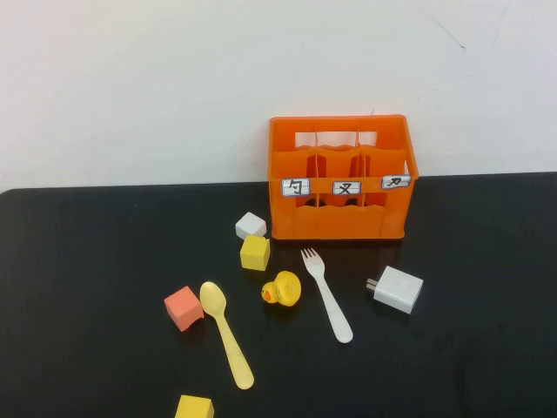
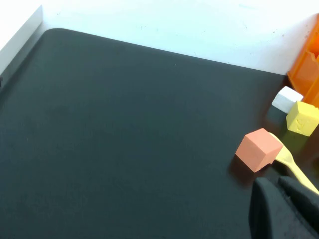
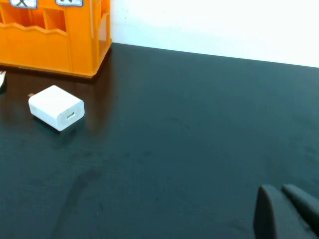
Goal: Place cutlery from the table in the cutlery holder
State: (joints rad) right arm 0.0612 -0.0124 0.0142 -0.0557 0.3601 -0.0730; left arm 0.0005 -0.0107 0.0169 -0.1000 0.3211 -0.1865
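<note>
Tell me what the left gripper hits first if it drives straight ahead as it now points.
Likely the salmon-pink foam cube, just ahead of the left gripper, with the pale yellow plastic spoon beside it; depth is uncertain. The right gripper sits low over bare black table.

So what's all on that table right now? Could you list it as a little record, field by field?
holder: orange crate at the table's back edge, three white labels
spoon: pale yellow, flat, bowl beside the salmon cube
fork: white, flat, in front of the crate
other items: rubber duck, white charger, white cube, two yellow cubes
left gripper: low over the table near the spoon handle
right gripper: over bare table, away from the charger
</note>
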